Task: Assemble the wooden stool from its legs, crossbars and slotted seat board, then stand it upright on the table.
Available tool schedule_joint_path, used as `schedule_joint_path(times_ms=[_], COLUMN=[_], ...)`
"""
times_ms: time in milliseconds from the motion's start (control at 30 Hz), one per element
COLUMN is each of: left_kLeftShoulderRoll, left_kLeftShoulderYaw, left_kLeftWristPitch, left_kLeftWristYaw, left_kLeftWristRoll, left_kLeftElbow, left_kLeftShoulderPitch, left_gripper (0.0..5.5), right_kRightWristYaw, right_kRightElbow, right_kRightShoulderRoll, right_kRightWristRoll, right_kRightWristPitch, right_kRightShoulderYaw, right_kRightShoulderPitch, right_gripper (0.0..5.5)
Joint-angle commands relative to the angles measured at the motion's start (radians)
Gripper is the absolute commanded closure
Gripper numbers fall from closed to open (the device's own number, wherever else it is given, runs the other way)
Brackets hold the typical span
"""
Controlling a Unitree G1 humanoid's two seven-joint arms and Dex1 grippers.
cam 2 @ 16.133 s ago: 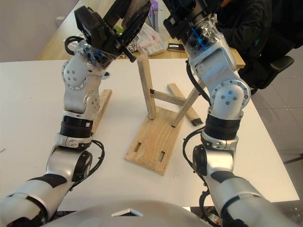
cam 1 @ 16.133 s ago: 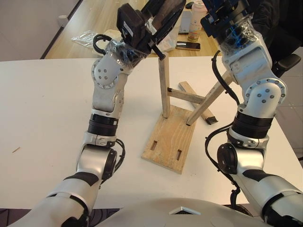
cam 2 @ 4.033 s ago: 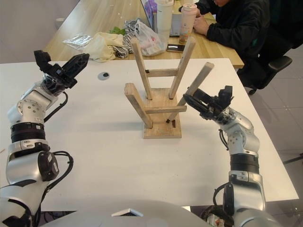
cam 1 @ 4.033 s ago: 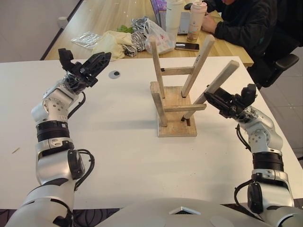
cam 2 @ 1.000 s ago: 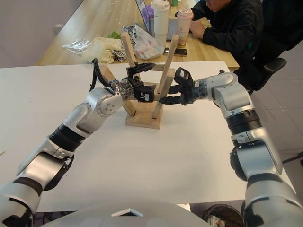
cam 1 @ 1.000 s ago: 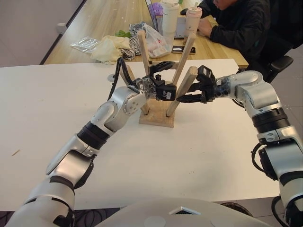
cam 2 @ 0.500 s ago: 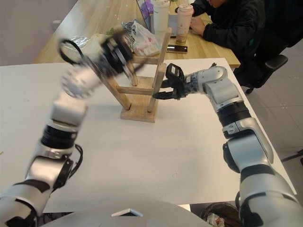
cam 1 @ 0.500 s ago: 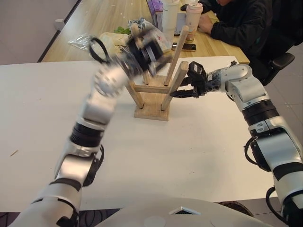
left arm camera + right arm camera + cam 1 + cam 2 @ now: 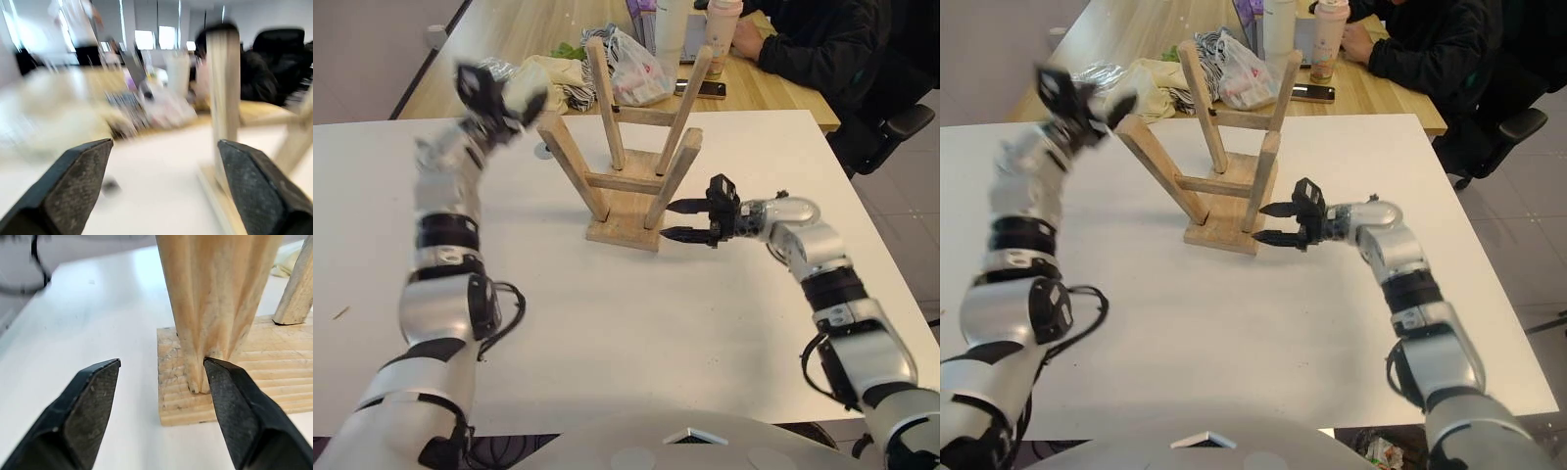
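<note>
The wooden stool [image 9: 625, 182] stands upside down mid-table, its seat board [image 9: 620, 235] flat on the white top and its legs and crossbars pointing up. My right gripper [image 9: 666, 219] hovers low, open, just right of the board's edge. Its wrist view shows the near leg [image 9: 215, 293] seated in the board [image 9: 234, 391], with the fingertips [image 9: 100, 382] apart in front of it and nothing between them. My left gripper [image 9: 494, 93] is raised at the far left, away from the stool. It is open, with one leg [image 9: 226, 98] showing beyond its wide-spread fingers [image 9: 78, 171].
Behind the white table [image 9: 636, 333] runs a wooden desk [image 9: 509, 39] with bags [image 9: 631, 69], bottles, a phone [image 9: 705, 90] and a seated person. A small round mark [image 9: 540, 150] lies by the stool's left leg. A wood sliver [image 9: 339, 314] lies at the near left.
My left gripper has let go of the stool and swung out to the far left. My right gripper has dropped from the leg to beside the seat board. The stool stays upside down.
</note>
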Motion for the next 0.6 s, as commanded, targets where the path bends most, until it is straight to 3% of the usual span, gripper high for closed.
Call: schedule_joint_path(times_ms=[33,100,167,233,300,467,600], left_kLeftShoulderRoll=[-0.105,-0.112,-0.072,-0.027,-0.011,0.051,0.131], left_kLeftShoulderYaw=[-0.023,-0.09,-0.181,-0.228,-0.251,-0.203,-0.126], left_kLeftWristPitch=[0.1,0.266,0.541,0.758,0.824,0.76,0.53], left_kLeftWristYaw=[-0.309,-0.494,-0.607,-0.624,-0.596,-0.545,-0.357], left_kLeftWristRoll=[-0.116,-0.227,-0.453,-0.681,-0.771,-0.641,-0.407], left_kLeftElbow=[-0.039,-0.291,-0.727,-1.062,-1.221,-1.124,-0.653], left_kLeftShoulderPitch=[0.06,0.172,0.347,0.466,0.524,0.567,0.401], left_gripper=[1.54,1.54,1.54,1.54,1.54,1.54,1.54], right_kRightWristYaw=[-0.126,-0.203,-0.326,-0.413,-0.453,-0.478,-0.303], right_kRightElbow=[0.137,0.269,0.429,0.536,0.6,0.657,0.625], right_kRightShoulderRoll=[0.053,0.055,0.038,0.007,-0.024,-0.052,-0.072], right_kRightWristRoll=[-0.037,-0.065,-0.103,-0.149,-0.178,-0.18,-0.139], right_kRightWristPitch=[-0.095,-0.159,-0.245,-0.316,-0.358,-0.445,-0.486], right_kRightShoulderYaw=[-0.076,-0.123,-0.167,-0.183,-0.184,-0.206,-0.256], right_kRightShoulderPitch=[-0.07,-0.135,-0.206,-0.235,-0.227,-0.22,-0.185], right_gripper=[2.38,2.38,2.38,2.38,2.38,2.38,2.38])
